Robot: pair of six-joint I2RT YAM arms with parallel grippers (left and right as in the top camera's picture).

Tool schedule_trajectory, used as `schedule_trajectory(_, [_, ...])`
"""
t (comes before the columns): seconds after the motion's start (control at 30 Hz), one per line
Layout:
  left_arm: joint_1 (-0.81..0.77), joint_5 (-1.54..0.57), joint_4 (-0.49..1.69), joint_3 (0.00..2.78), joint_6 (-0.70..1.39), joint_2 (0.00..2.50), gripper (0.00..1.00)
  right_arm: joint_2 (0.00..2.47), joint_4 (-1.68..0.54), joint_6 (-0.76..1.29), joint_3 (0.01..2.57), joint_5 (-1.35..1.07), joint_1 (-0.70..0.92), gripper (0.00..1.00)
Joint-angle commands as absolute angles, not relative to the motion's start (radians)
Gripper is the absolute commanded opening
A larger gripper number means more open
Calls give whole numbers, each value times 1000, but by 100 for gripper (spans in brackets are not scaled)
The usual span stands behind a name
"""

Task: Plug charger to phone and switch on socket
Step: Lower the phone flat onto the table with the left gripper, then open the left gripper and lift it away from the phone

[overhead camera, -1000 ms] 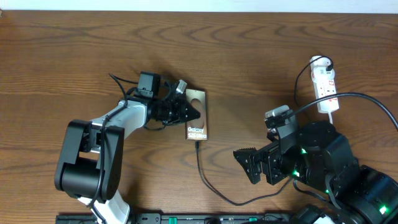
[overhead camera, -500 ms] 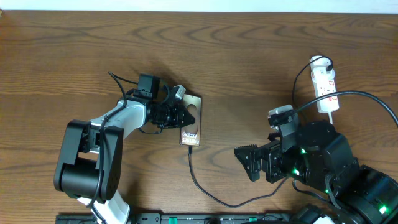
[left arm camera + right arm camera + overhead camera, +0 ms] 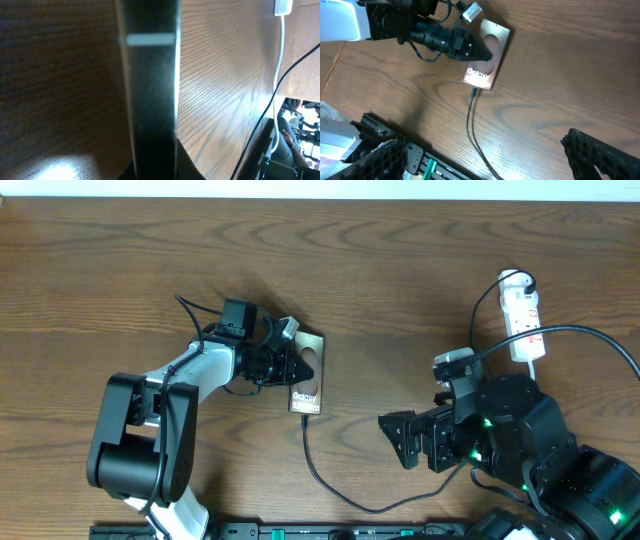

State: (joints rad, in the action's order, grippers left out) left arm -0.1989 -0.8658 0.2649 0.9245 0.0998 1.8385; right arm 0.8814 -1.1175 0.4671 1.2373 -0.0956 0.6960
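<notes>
The phone (image 3: 309, 392) is held tilted over the worktop (image 3: 420, 270), somewhat left of the middle, with its long sides running from the far edge toward the near edge. The left pincer (image 3: 293, 366) reaches onto it from the left side, and its tips cover part of the round pale patch. It appears clenched on the left edge of the phone. I judge that it holds there so the phone does not shift while the cable is handled.

The charger (image 3: 320, 480) leaves the near short edge of the phone. In the right wrist view its small plug looks already seated in the port, though how deep it sits is too small to tell. From there the black cable runs toward the near edge and bends right, under the right arm.

The right pincer (image 3: 399, 442) hangs released over bare wood right of the middle, well apart from the phone. Its fingers (image 3: 600, 150) are spread wide with nothing between them.

The socket (image 3: 521, 310) lies near the far right corner, a black cord looping beside it. The plugging seems done, so the switch is probably what remains. The right arm is the closer one for that press.
</notes>
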Motion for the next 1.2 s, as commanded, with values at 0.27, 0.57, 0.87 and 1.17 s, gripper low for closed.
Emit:
schedule_trajectory(0.27, [-197,-794,276,937,52,1824,7,877,-1119,478,1253,-28,695,99])
schedule_trajectory(0.57, [-197,-754,276,937,53,1877,7,896,-1118,479,1253,28,695,99])
schedule_trajectory(0.87, [-197,-754,272,937,53,1941,8,944,-1116,478,1253,28,695,99])
schedule_trajectory(1.17, [-184,-722,262,937,54,1941,8,997,-1111,479,1253,26,695,99])
